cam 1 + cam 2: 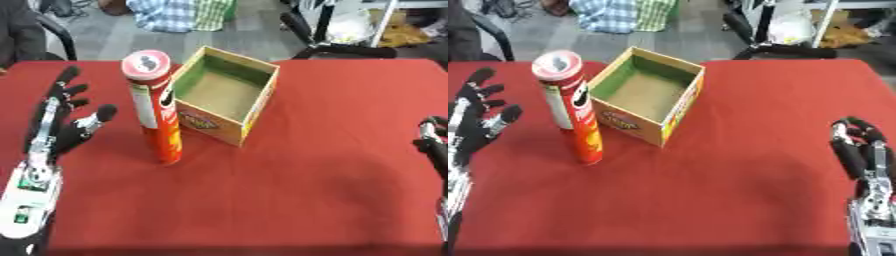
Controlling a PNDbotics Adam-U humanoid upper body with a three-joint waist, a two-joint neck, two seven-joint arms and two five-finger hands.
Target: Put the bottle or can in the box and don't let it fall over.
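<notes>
- Upright on the red table (306, 200), the can (156, 107) stands just beside the open box (226, 95), outside it.
- Left hand (54, 125): fingers spread, holding nothing, apart from can.
- Right hand (864, 150): fingers relaxed, partly cut off at frame edge.
- Box label too blurred to read.

Red can (157, 107) stands upright beside box (224, 95), left hand (61, 122) open nearby.

The print on the can (160, 117) is too blurred to be read. Well away from the box (226, 95), the right hand (435, 145) is cut off by the picture's edge.
</notes>
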